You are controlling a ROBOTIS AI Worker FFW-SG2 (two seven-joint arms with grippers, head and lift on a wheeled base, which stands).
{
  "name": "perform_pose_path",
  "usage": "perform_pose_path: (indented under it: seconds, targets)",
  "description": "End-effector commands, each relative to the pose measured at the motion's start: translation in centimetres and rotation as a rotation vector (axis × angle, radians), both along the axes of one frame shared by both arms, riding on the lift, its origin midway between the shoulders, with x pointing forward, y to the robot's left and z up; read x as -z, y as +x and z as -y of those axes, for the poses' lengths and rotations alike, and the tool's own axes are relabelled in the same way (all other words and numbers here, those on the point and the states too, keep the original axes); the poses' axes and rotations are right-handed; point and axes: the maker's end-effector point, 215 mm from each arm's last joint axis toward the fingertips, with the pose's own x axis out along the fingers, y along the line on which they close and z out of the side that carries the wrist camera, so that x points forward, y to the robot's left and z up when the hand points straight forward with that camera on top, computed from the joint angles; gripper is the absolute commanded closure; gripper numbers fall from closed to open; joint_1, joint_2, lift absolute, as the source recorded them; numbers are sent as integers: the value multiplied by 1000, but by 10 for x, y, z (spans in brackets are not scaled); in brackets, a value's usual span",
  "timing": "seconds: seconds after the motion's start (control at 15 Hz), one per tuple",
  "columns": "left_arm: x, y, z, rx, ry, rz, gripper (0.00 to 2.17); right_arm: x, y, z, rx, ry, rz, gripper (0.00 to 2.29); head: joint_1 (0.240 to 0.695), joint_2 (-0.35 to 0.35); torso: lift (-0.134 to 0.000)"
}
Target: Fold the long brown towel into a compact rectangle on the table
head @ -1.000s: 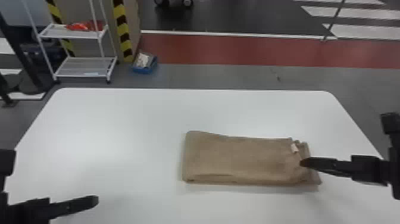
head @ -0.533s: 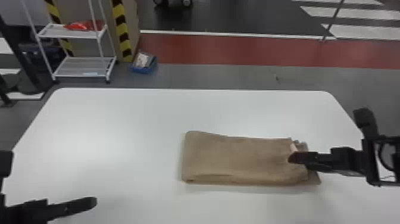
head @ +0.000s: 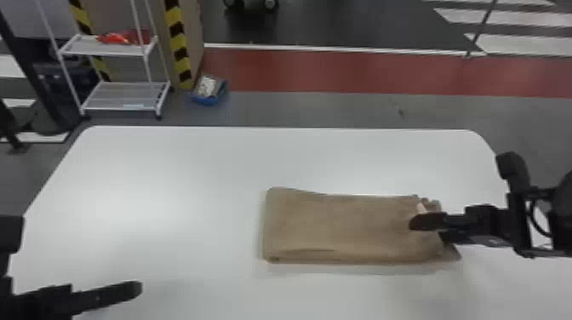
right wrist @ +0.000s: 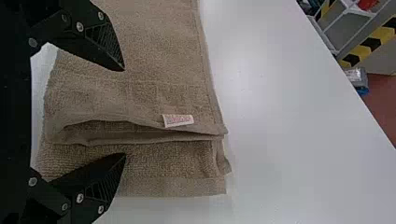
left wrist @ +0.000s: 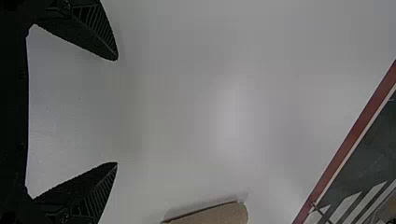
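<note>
Folding the towel [head: 340,230]: partway, I'd say; it lies in a flat, layered strip on the robot's right half of the white table [head: 170,191], but it looks too long to call compact.
Towel's tagged end: loose edges stacked a bit unevenly, with a small white tag [right wrist: 177,120] and a gap showing between layers.
Right gripper [right wrist: 124,112]: right over that end, fingers spread wide, nothing pinched that I can see.
Left gripper [left wrist: 116,111]: over the table on the robot's left, well apart from the cloth, fingers wide and empty.
Step in hand: looks like lining up a grip for another fold.
Next move: close on all the layers, lift, and lay that end over towards the smooth folded one.
Worry: catching only the top layer would drag the stack crooked.
</note>
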Motion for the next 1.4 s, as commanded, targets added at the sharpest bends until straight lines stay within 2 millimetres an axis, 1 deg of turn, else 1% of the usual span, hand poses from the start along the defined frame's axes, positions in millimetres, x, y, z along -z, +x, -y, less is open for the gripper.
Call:
perform_pose_path:
  seconds: [0.0,0.07,0.13,0.2,0.4,0.47,0.6,0.67,0.87,0.93,1.0,1.27,1.33]
  targets:
    - [1,-2,-1,-2,-1,-8,80,-1,5,-4,-7,2,-5,292,695,-53,-123]
    - [1,-2,-1,-3,-2,-8,80,0,5,-7,-15,-2,-7,377,695,-51,-123]
    - [1,-1,-2,-5,-3,-9,80,-2,7,-9,-15,2,-4,390,695,-45,-123]
    - [3,-2,-3,-7,-3,-12,80,-3,9,-10,-15,3,-1,481,695,-42,-123]
    - [3,-1,-5,-12,-5,-11,80,-1,11,-7,-7,-4,-9,502,695,-34,-123]
    - [5,-2,-5,-13,-6,-15,80,-1,11,-6,-6,-5,-10,572,695,-33,-123]
    - [4,0,-6,-13,-6,-11,80,-3,13,-6,-6,-5,-5,630,695,-34,-123]
    - [4,0,-6,-13,-6,-11,80,-5,14,-7,-7,-3,-2,745,695,-35,-123]
    - [3,0,-8,-13,-3,-11,80,-6,15,-4,-2,-1,-1,768,695,-35,-123]
    - [3,0,-8,-12,-1,-11,80,-5,14,-4,-1,-1,-4,896,695,-34,-123]
    - [4,-1,-8,-12,-2,-14,80,-3,13,-3,0,0,-10,1150,695,-34,-123]
    - [4,-1,-9,-12,1,-14,80,1,8,-5,2,17,-18,1177,695,-36,-123]
    - [3,0,-9,-13,2,-11,80,-2,8,-7,1,28,-7,1180,695,-35,-123]
